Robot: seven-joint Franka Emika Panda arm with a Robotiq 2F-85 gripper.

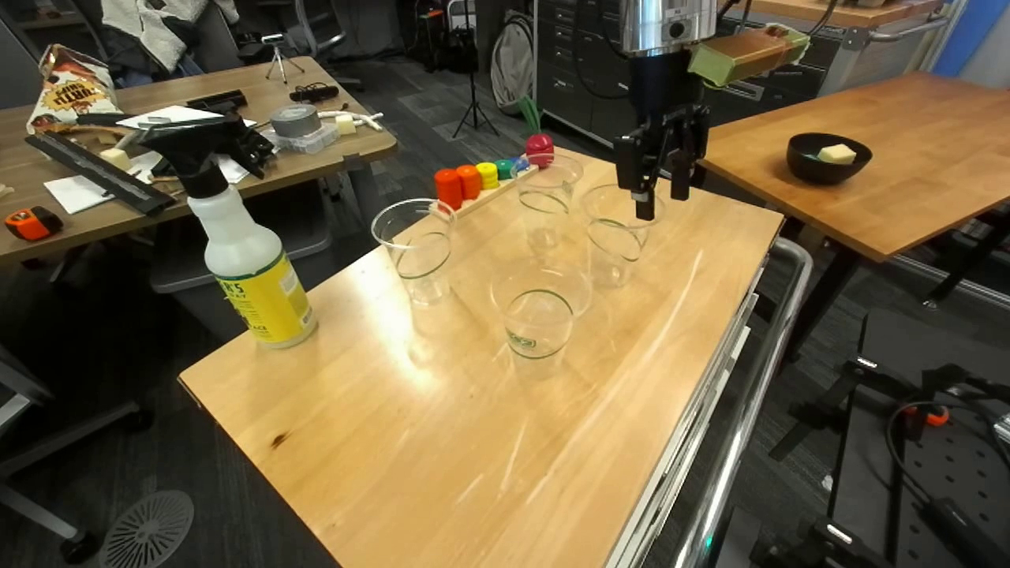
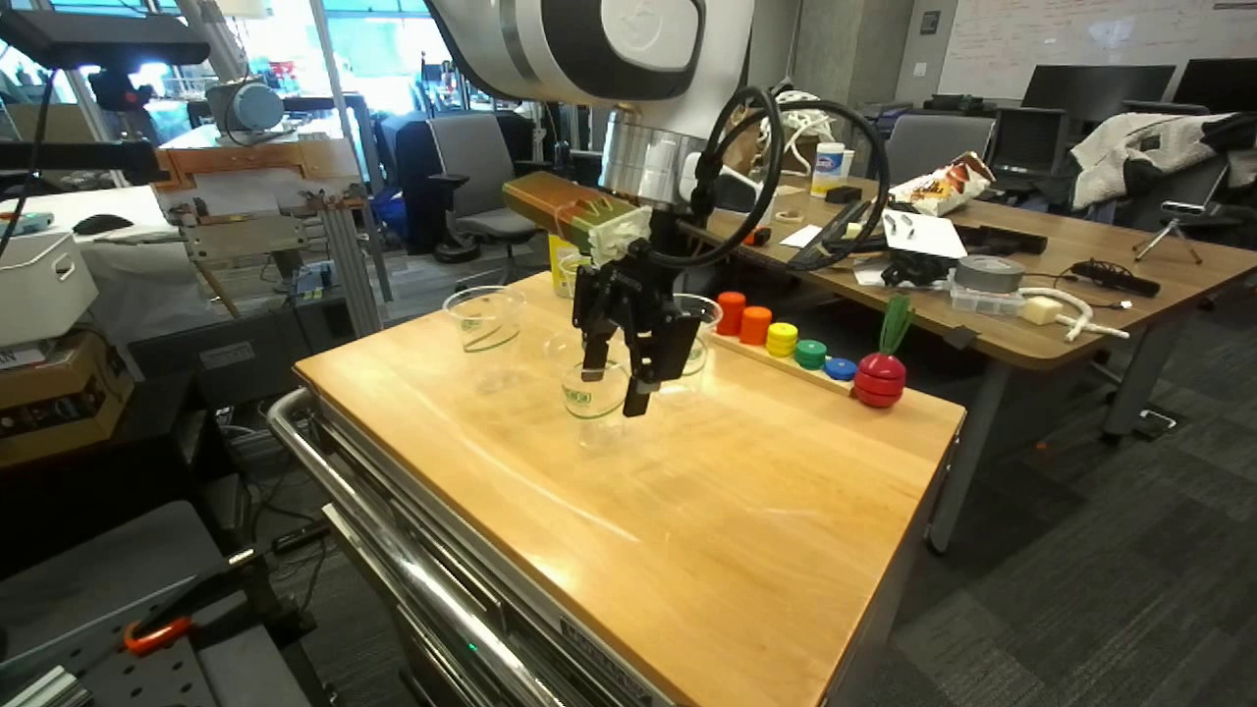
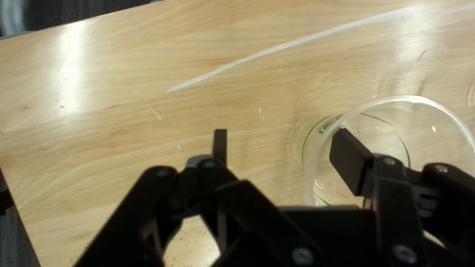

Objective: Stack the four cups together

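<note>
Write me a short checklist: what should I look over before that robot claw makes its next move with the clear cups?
1. Gripper open: ok, its fingers stand well apart.
2. All four cups upright: ok, rims up, none nested.
3. Aim at the nearest cup: ok, it seems; in the wrist view one finger overlaps its mouth and the other falls outside the rim.
4. Finger inside that cup or only above it: cannot tell.
5. Spray bottle out of the way: ok, near the edge of the wooden worktop, away from the gripper.
</note>
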